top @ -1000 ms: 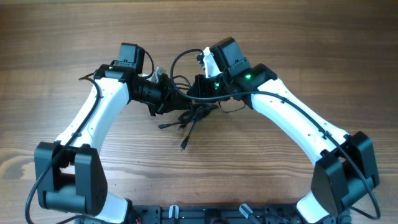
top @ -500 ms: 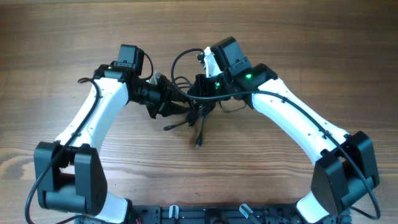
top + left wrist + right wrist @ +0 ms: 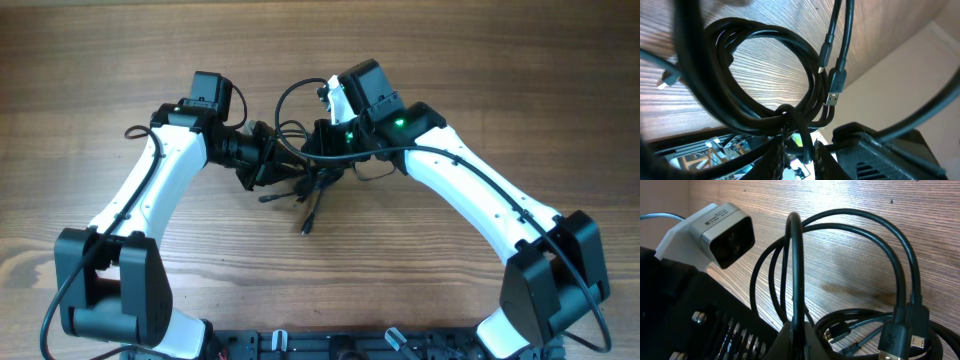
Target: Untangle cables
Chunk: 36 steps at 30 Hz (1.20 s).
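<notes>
Quick update: the loose plug ends [image 3: 306, 222] hanging on the base side of the end effectors have swung out and back over the last second, while both arms have barely budged. So the cables [image 3: 298, 182] are only getting jiggled; I don't think anything's loosening yet.

The bundle sits right between the left end effector [image 3: 262, 165] and the right end effector [image 3: 322, 145], over the table [image 3: 450, 60]. The right one is pressed together, pinching a strand that runs straight up in its wrist view. The left one, I can't tell. Its wrist view shows the coil cinched at one knot [image 3: 785, 112], which overhead hides completely.
</notes>
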Each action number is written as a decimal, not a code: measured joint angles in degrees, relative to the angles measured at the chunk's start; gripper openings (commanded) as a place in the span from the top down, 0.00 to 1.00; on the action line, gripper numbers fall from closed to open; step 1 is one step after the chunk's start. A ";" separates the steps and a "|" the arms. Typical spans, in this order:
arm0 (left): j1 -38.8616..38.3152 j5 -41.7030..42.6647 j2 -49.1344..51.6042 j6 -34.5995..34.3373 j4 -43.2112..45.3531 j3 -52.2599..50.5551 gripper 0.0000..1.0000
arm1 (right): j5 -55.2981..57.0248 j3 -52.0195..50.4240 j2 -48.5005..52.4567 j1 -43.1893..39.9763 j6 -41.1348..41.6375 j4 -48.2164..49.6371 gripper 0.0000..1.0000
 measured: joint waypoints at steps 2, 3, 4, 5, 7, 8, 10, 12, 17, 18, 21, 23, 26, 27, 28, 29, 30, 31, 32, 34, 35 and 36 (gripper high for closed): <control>-0.09 -1.05 0.00 -1.09 0.15 0.00 0.82 | 0.02 0.00 0.00 0.00 0.00 0.00 0.96; -0.09 -1.88 0.00 -1.95 0.20 0.00 0.83 | 0.00 0.00 0.00 0.02 0.00 0.00 0.96; -0.13 -2.27 0.00 -2.32 0.31 0.00 0.84 | 0.00 0.00 0.00 0.04 0.00 0.00 0.96; -0.15 -2.84 0.00 -2.95 0.57 0.00 0.84 | -0.02 0.00 0.00 0.11 0.00 0.02 0.96; -0.33 -3.82 0.00 -3.69 1.46 0.00 0.84 | -0.02 0.00 0.00 0.15 0.00 0.04 0.96; -0.37 -4.24 0.00 -3.87 1.84 0.00 0.84 | -0.02 0.00 0.00 0.15 0.00 0.07 0.96; -0.46 -5.18 0.00 -4.46 2.58 0.00 0.84 | -0.02 0.00 0.00 0.15 0.00 0.22 0.96; -0.46 -5.68 0.00 -5.18 2.95 0.00 0.84 | -0.02 0.00 0.00 0.15 0.00 0.22 0.96; -0.46 -6.95 0.00 -5.73 3.48 0.00 0.83 | -0.04 0.00 0.00 0.15 0.00 0.37 0.96; -0.46 -7.30 0.00 -5.86 3.48 0.00 0.83 | -0.04 0.00 0.00 0.15 0.00 0.39 0.96; -0.46 -7.56 0.00 -6.19 3.50 0.00 0.78 | -0.04 0.00 0.00 0.15 0.00 0.39 0.96; -0.46 -7.58 0.00 -6.80 3.54 0.00 0.76 | -0.04 0.00 0.00 0.15 0.00 0.37 0.96; -0.46 -7.74 0.00 -8.31 3.74 0.00 0.75 | -0.07 0.00 0.00 0.15 0.00 0.39 0.96; -0.46 -7.72 0.00 -8.79 3.89 0.00 0.74 | -0.04 0.00 0.00 0.15 0.00 0.39 0.96; -0.46 -7.65 0.00 -9.09 4.07 0.00 0.74 | -0.04 0.00 0.00 0.15 0.00 0.39 0.96; -0.46 -7.50 0.00 -9.42 4.26 0.00 0.74 | -0.04 0.00 0.00 0.15 0.00 0.39 0.96; -0.46 -7.28 0.00 -9.66 4.35 0.00 0.73 | -0.04 0.00 0.00 0.15 0.00 0.39 0.96; -0.46 -6.97 0.00 -9.75 4.35 0.00 0.73 | -0.04 0.00 0.00 0.15 0.00 0.39 0.96; -0.46 -6.64 0.00 -9.88 4.35 0.00 0.72 | -0.07 0.00 0.00 0.15 0.00 0.39 0.96; -0.44 -6.12 0.00 -9.94 4.33 0.00 0.72 | -0.04 0.00 0.00 0.15 0.00 0.39 0.96; -0.44 -5.88 0.00 -10.12 4.35 0.00 0.72 | -0.04 0.00 0.00 0.13 0.00 0.39 0.96; -0.39 -5.51 0.00 -10.25 4.33 0.00 0.72 | -0.04 0.00 0.00 0.02 0.00 0.37 0.96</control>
